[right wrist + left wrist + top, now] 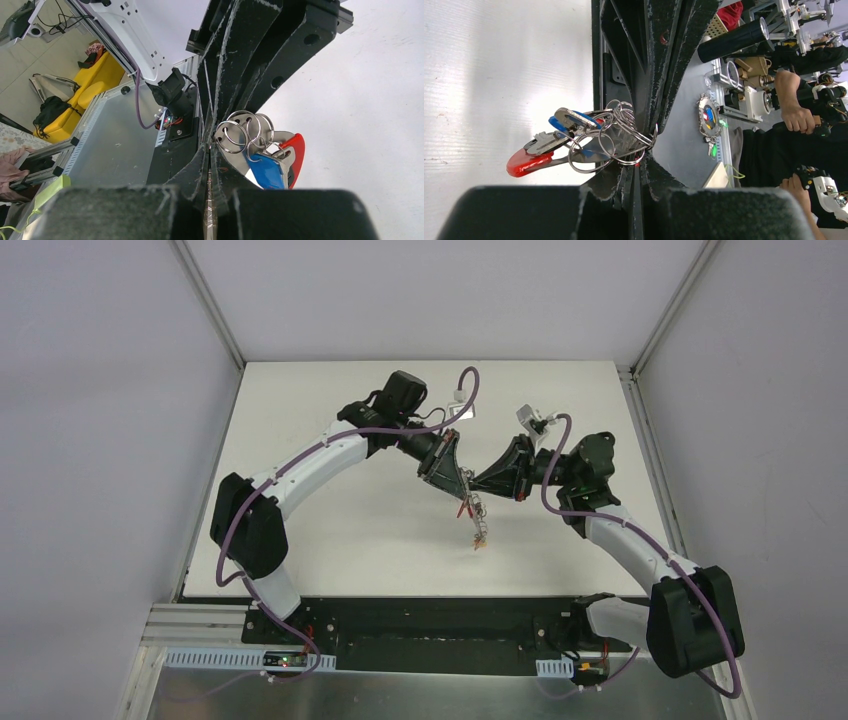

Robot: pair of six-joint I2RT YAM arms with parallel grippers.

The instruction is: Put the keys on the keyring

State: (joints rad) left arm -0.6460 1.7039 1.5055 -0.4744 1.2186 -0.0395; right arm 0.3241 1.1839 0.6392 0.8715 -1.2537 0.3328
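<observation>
Both arms meet over the middle of the white table (330, 490), tips almost nose to nose at the centre of the top view. The left gripper (639, 167) has its jaws slightly open, and the left wrist view shows the grey rings caught right at their tips. The right gripper (209, 150) comes in from the opposite side, jaws squeezed tight, pinching the edge of the same bunch of rings. So the keyring (616, 132) is held between the two, up off the table, its loops fanned out just left of the fingers in the left wrist view. Hanging from those loops is a red-headed key (526, 162) at lower left of that frame, silver blade pointing back toward the rings. There is a blue-headed key (265, 171) as well, sitting just below the rings in the right wrist view with a red edge beside it on the right. From above, the whole cluster dangles just below the meeting point of the grippers, a small orange-red bit at its lowest end. Which keys are actually threaded onto a ring is hard to tell.
</observation>
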